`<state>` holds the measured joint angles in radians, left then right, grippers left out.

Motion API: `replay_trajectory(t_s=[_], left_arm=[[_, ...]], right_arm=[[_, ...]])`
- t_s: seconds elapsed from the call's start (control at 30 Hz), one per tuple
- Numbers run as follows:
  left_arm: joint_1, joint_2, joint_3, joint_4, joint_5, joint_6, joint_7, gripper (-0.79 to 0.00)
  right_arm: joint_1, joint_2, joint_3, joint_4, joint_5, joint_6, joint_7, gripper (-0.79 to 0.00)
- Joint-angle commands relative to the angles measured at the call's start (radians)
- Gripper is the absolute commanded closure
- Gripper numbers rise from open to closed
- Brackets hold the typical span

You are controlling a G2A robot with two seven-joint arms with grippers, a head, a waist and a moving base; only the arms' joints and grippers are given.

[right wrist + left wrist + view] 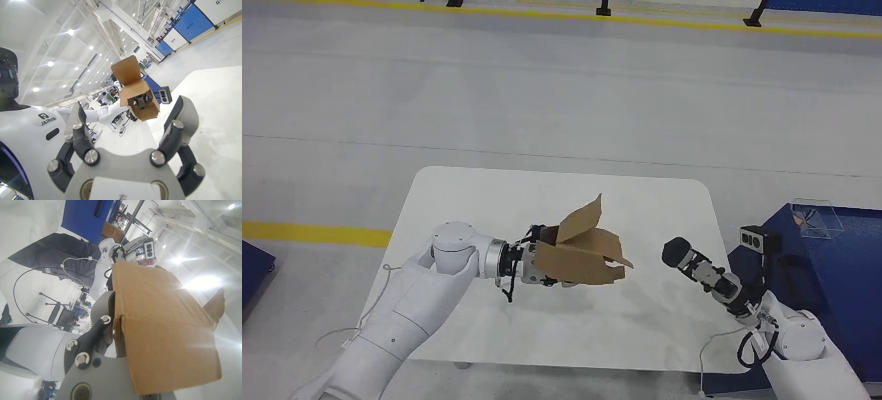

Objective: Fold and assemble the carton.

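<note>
Your left gripper (533, 262) is clamping the carton (587, 258) aloft; your right gripper (676, 251) is hanging open nearby. Be pressing the raised flap (582, 218) down squarely.

Brown cardboard carton (582, 258), half-erected, held in the air on its side. Left gripper (140, 103) grips it from inside the rear end. One flap stands up; the open mouth faces right gripper (675, 250), well apart.
</note>
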<state>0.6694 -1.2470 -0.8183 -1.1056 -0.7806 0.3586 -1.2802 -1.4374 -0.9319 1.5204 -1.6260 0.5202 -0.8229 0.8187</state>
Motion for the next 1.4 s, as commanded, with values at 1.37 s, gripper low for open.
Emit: replay_trajectory(t_s=[1.37], left_arm=[[0.003,-0.102,0.065,0.11,-0.348,0.162,0.171,0.0]], right_arm=[[0.04,-0.037,-0.004,0.02,-0.709,0.117,-0.465,-0.785]])
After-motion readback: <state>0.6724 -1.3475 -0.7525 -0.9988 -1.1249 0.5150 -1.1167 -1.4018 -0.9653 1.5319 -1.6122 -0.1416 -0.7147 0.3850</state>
